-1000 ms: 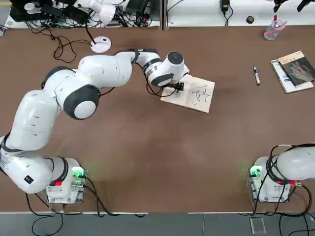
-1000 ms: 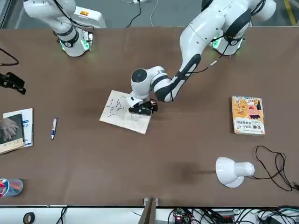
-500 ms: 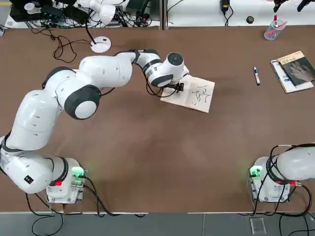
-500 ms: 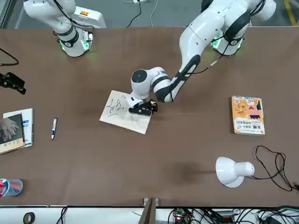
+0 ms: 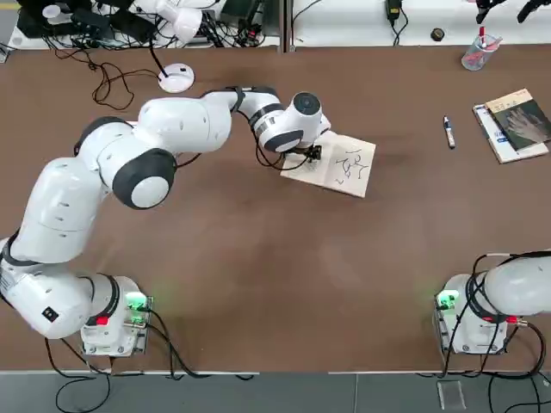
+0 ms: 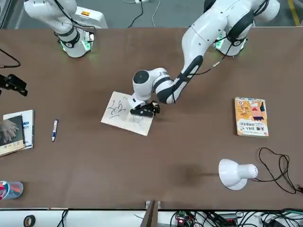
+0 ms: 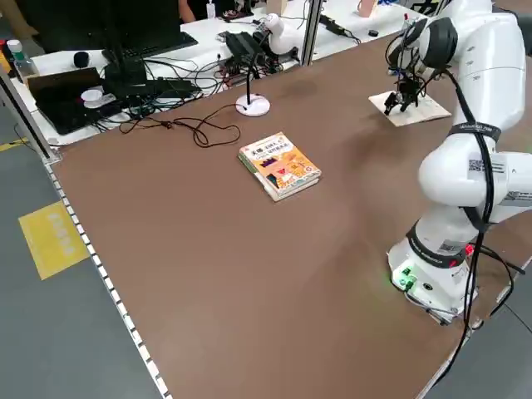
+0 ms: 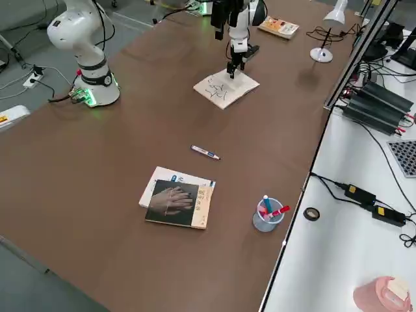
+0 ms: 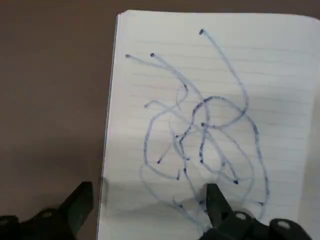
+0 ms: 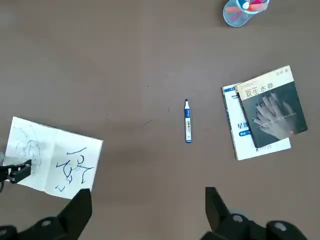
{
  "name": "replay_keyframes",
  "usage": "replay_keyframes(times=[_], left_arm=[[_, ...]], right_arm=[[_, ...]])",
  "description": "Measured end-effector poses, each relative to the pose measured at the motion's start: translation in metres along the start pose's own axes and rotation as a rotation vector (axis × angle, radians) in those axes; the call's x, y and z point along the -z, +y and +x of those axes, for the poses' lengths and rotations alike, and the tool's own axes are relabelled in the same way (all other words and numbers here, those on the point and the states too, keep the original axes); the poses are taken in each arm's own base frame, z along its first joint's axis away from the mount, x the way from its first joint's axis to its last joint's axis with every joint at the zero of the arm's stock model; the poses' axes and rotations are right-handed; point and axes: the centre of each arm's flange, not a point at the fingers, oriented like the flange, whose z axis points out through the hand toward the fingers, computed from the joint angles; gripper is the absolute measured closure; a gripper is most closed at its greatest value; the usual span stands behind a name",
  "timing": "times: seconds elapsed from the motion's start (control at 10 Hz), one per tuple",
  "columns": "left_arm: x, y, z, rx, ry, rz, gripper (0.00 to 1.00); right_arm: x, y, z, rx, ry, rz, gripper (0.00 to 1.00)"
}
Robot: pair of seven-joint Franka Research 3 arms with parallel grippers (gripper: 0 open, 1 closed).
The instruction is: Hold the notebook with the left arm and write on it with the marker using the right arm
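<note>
Two end effectors matter here. The left end effector [image 5: 312, 153] stands over the notebook [image 5: 340, 165], fingers spread apart above the page edge at its 9 o'clock side, clamping nothing. The right end effector [image 10: 145, 210] hangs spread wide and empty near its base. The notebook lies flat mid-table [image 5: 258, 258]; it looks thin, light and floppy, likely to slide, so pressing down near the spine edge should steady it. The marker [image 5: 448, 132] lies alone at the notebook's 3 o'clock, well apart: slim, rigid, smooth, best pinched across the middle of its barrel.
</note>
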Motion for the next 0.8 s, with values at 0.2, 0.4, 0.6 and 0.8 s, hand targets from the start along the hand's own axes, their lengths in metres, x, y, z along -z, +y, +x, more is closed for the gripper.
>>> replay_keyframes(times=[0.2, 0.4, 0.6, 0.8], left_arm=[[0.0, 0.0, 0.0, 0.0, 0.0, 0.0, 0.0], [0.0, 0.0, 0.0, 0.0, 0.0, 0.0, 0.0], [0.0, 0.0, 0.0, 0.0, 0.0, 0.0, 0.0], [0.0, 0.0, 0.0, 0.0, 0.001, 0.0, 0.0]], right_arm=[[-0.005, -0.005, 0.002, 0.008, -0.005, 0.0, 0.0], [-0.015, -0.01, 0.004, 0.032, -0.023, -0.002, 0.0], [-0.029, -0.004, 0.011, 0.107, -0.03, -0.003, 0.0], [-0.049, 0.015, 0.022, 0.212, -0.028, -0.002, 0.0]])
